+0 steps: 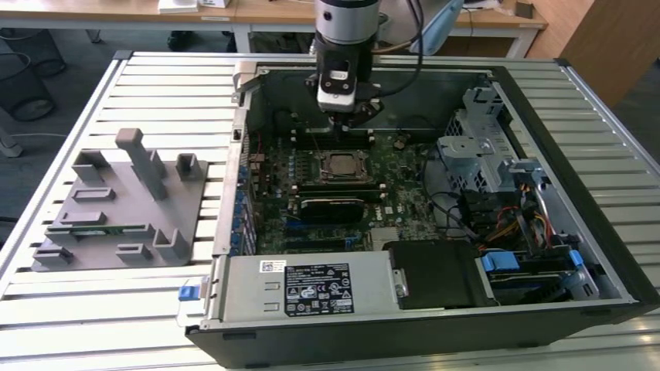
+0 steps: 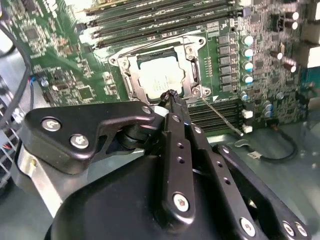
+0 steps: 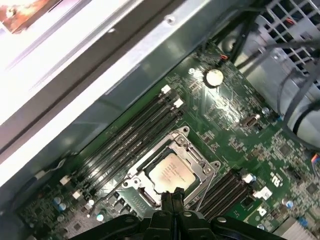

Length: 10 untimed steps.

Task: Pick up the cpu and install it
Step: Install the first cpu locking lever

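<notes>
A: cpu (image 3: 169, 171) sits in its socket mid-motherboard (image 1: 403, 166), centre of the exterior view.

B: Yep. The arm comes straight down from the top, hand (image 2: 171, 95) pinched closed on nothing just above the socket edge.

A: Open case (image 1: 577, 116) lies on a slatted tabletop (image 1: 154, 85); the white label (image 1: 318, 288) is unreadable.

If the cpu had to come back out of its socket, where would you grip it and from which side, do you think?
Probably from straight above, by two opposite thin edges. The cpu lies flat in its socket, whose metal frame rings it, so no side approach looks open. The gripper, shut and empty, hangs just above the socket's edge.
</notes>
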Motion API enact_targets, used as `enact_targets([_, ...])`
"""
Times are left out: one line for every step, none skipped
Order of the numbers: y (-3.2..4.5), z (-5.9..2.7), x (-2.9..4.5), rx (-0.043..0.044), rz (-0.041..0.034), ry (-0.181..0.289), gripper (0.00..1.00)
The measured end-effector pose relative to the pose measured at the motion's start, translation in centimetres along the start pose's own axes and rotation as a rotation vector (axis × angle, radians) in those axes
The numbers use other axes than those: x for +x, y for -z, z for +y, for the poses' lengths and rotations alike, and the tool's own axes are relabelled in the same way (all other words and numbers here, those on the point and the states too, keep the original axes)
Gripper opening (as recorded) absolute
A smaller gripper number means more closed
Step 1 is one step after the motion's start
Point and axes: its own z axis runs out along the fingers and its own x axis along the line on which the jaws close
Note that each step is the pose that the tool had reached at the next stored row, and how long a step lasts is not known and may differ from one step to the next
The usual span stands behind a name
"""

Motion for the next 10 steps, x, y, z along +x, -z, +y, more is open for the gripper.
enact_targets([-0.01, 0.00, 0.00, -0.0007, 0.0003, 0.018, 0.11])
enact_targets([-0.01, 0.00, 0.00, -0.0013, 0.0007, 0.036, 0.11])
enact_targets([-0.02, 0.00, 0.00, -0.0019, 0.0010, 0.054, 0.11])
enact_targets([-0.02, 0.00, 0.00, -0.0026, 0.0014, 0.072, 0.11])
enact_targets([-0.03, 0.00, 0.00, -0.0032, 0.0017, 0.091, 0.11])
enact_targets([-0.03, 0.00, 0.00, -0.0038, 0.0021, 0.108, 0.11])
enact_targets([-0.03, 0.00, 0.00, -0.0046, 0.0025, 0.128, 0.11])
enact_targets([-0.04, 0.00, 0.00, -0.0052, 0.0028, 0.144, 0.11])
enact_targets([-0.03, 0.00, 0.00, -0.0058, 0.0031, 0.164, 0.11])
enact_targets([-0.04, -0.01, 0.01, -0.0061, 0.0033, 0.180, 0.11])
